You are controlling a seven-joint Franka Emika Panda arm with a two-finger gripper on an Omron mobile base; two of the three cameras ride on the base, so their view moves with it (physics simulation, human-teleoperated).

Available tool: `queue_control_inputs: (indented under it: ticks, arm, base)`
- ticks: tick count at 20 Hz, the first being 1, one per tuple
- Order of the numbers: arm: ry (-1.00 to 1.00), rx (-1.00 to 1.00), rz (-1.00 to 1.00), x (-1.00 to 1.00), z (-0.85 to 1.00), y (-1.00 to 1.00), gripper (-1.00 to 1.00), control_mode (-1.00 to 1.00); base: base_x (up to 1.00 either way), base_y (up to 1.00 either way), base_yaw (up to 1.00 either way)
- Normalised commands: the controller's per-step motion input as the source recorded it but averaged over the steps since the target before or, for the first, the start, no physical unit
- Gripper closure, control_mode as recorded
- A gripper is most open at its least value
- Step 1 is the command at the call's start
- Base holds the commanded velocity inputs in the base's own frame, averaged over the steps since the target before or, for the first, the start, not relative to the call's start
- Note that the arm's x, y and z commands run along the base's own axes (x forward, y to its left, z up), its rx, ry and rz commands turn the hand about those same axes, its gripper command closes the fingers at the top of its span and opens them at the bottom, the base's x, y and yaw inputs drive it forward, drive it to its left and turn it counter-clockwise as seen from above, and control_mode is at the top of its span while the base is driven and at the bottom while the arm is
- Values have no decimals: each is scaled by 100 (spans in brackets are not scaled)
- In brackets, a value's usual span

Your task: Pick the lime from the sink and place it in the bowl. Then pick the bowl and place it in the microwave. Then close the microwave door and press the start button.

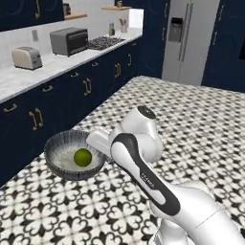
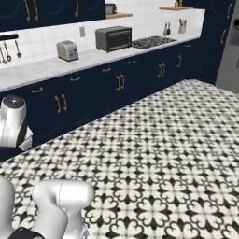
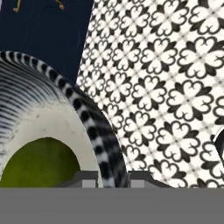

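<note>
The bowl (image 1: 61,152) hangs in the air over the patterned floor, in front of the navy cabinets. Its outside is dark and streaked, its inside pale. The yellow-green lime (image 1: 83,157) rests inside it, near the right wall. My gripper (image 1: 99,145) holds the bowl by its right rim. In the hand view the striped rim (image 3: 94,131) runs down between my two fingertips, with the gripper (image 3: 113,178) shut on it and the lime (image 3: 41,164) just to the left. The sink, the microwave and its door are out of view.
A long marble counter (image 1: 28,76) on navy cabinets with brass handles runs along the left. It carries a toaster (image 1: 27,58), a toaster oven (image 1: 69,41) and a cooktop (image 1: 104,42). A steel fridge (image 1: 189,38) stands at the far end. Patterned floor (image 2: 158,154) spreads to the right.
</note>
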Motion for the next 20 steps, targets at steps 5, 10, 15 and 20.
queue_control_inputs:
  ticks: [5, 10, 15, 20]
  arm:
    - [0, 0, 0, 0, 0, 0, 100, 100]
    - [0, 0, 0, 0, 0, 0, 100, 100]
    - [0, 0, 0, 0, 0, 0, 100, 100]
    - [0, 0, 0, 0, 0, 0, 100, 100]
  base:
    - [1, -22, -77]
    - [10, -23, -77]
    - [75, -45, -60]
    - [100, -52, -34]
